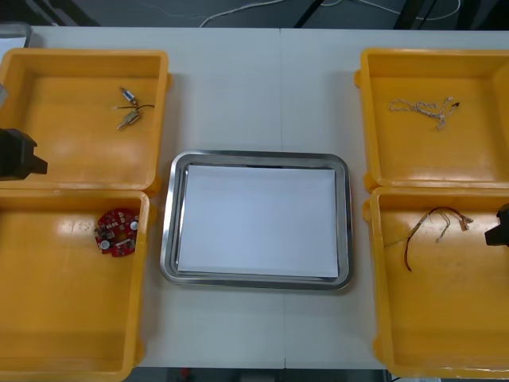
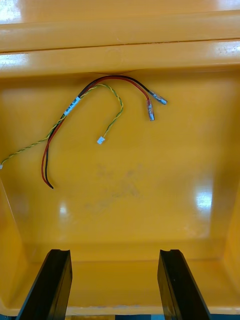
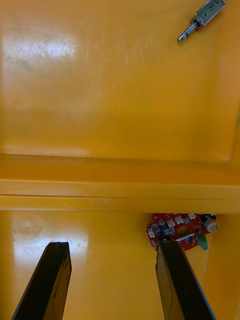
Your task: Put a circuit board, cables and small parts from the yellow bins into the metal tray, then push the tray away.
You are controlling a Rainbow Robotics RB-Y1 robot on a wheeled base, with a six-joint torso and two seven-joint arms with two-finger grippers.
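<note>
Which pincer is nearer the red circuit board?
Left. The left pincer hangs over the left bins, the circuit board just beside it. The right pincer is beyond the metal tray, at the right bins.

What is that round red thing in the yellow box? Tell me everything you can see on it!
It is a round red circuit board, lying flat on the floor of the near left yellow bin, toward the bin's far, inner corner. Little pieces stud its top: white blocks, a round white knob with a dark middle, and a green piece at one edge. Only the bin floor touches it. The left gripper, open, hangs above without holding it.
</note>
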